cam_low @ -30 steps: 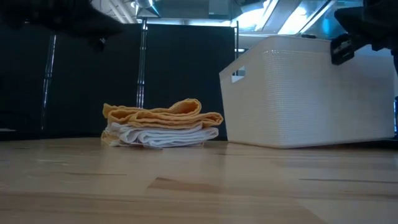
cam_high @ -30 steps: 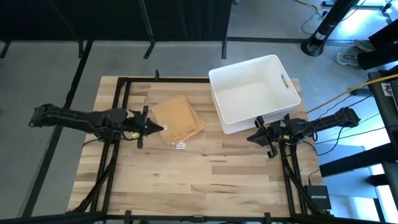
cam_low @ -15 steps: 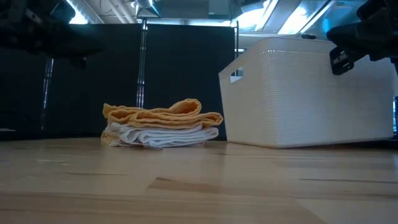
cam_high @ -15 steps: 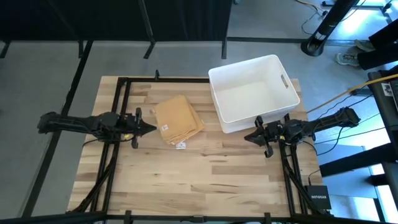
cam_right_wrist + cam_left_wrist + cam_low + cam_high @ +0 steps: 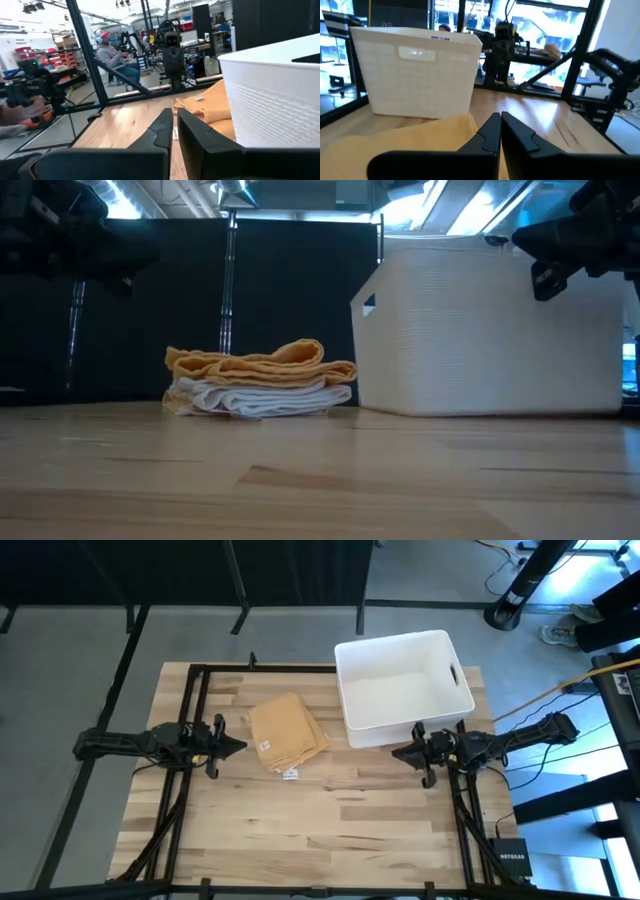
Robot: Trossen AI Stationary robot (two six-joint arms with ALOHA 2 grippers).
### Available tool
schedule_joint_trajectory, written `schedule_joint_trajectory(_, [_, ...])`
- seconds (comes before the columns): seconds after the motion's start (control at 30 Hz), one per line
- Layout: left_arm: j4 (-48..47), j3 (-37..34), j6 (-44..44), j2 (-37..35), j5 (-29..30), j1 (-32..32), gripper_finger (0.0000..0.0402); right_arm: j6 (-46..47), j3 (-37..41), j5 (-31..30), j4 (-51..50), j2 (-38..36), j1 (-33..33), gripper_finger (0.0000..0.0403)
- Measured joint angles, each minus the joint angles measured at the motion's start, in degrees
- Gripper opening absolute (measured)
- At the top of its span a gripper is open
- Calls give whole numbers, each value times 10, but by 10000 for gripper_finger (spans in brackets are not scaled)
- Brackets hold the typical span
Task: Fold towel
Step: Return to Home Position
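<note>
The towel (image 5: 288, 732) is a folded orange stack with white layers showing at its side in the low view (image 5: 260, 385). It lies flat on the wooden table, left of centre, with a small white tag (image 5: 291, 774) at its near corner. My left gripper (image 5: 243, 746) is shut and level, a short way off the towel's left edge and clear of it (image 5: 500, 120). My right gripper (image 5: 394, 754) is shut, points level toward the towel from the right, and holds nothing (image 5: 174, 116).
A white plastic basket (image 5: 345, 690) stands at the far right of the table, its near wall close beside my right arm (image 5: 270, 100). Black frame rails (image 5: 200, 668) run along the table's edges. A person (image 5: 107, 50) sits in the room beyond the table.
My left gripper has drawn back from the towel's left edge toward the table's left edge and sunk lower, still shut. The towel has stayed as it was. The white basket has turned a little and still stands slightly askew to the table's edges.
</note>
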State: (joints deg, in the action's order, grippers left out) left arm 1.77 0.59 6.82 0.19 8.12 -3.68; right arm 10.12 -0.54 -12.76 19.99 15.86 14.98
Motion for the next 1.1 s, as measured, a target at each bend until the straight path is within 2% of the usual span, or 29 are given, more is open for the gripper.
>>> schedule_joint_trajectory(0.3, [1,-1,2,4,-1,0,4,1,0,7,-18,0,0,31])
schedule_joint_trajectory(0.73, [1,-1,6,4,-1,0,4,1,1,13,-132,0,0,31])
schedule_joint_trajectory(1.1, [1,-1,2,4,-1,0,4,1,1,13,-143,0,0,30])
